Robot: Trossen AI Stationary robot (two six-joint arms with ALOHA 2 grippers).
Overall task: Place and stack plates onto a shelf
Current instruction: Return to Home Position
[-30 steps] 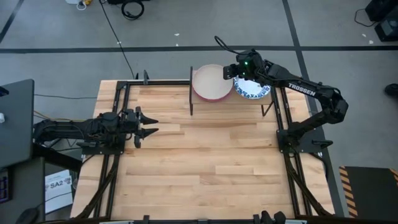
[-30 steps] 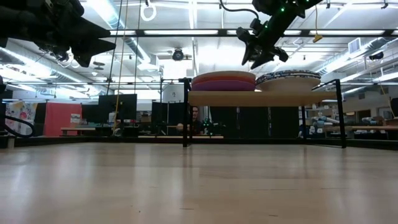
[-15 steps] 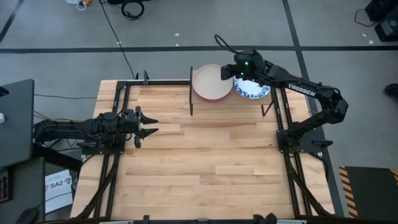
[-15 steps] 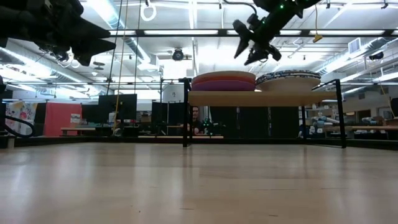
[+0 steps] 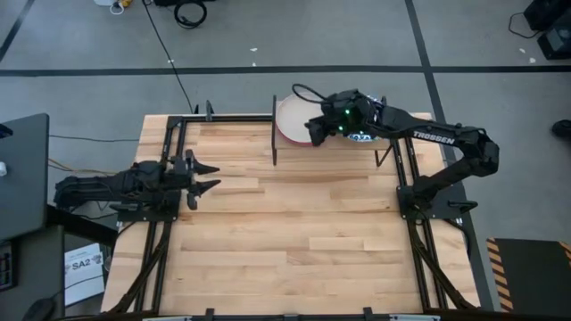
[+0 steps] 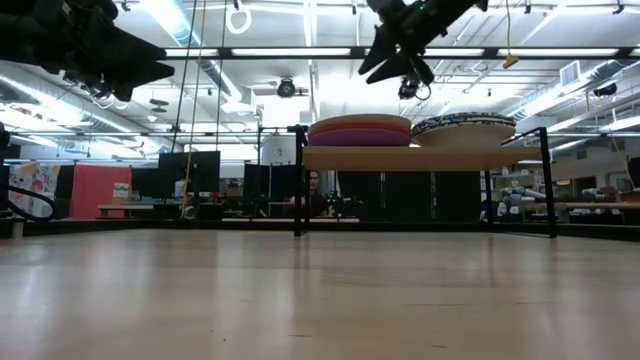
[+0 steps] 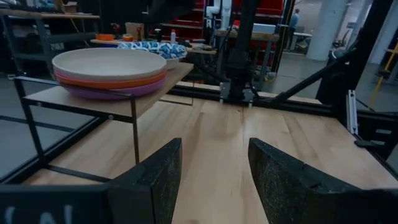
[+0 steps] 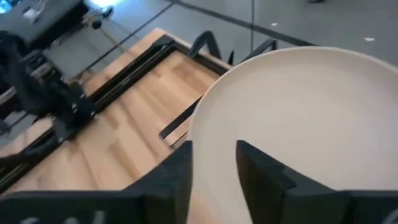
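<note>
Return-home step, as judged: the plates (image 6: 463, 126) lie in two stacks on the shelf (image 6: 400, 157) at the table's (image 5: 294, 232) far side; the right gripper (image 5: 312, 131), closing and empty above the left stack (image 6: 358, 130), apparently need only retract, the left gripper (image 5: 214, 176) parked spread.

Desk (image 5: 294, 241): pale plank wood, smooth, faint sheen, framed in black metal. Shelf (image 7: 177, 70): light wood board on thin matt black metal legs. Top plate (image 8: 298, 112): cream, smooth, matt.

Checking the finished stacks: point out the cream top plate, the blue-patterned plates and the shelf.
cream top plate (image 7: 109, 62), left wrist view, middle of its upper face.
blue-patterned plates (image 7: 152, 48), left wrist view, patterned rim.
shelf (image 6: 400, 157), low view, front edge of the board.
</note>
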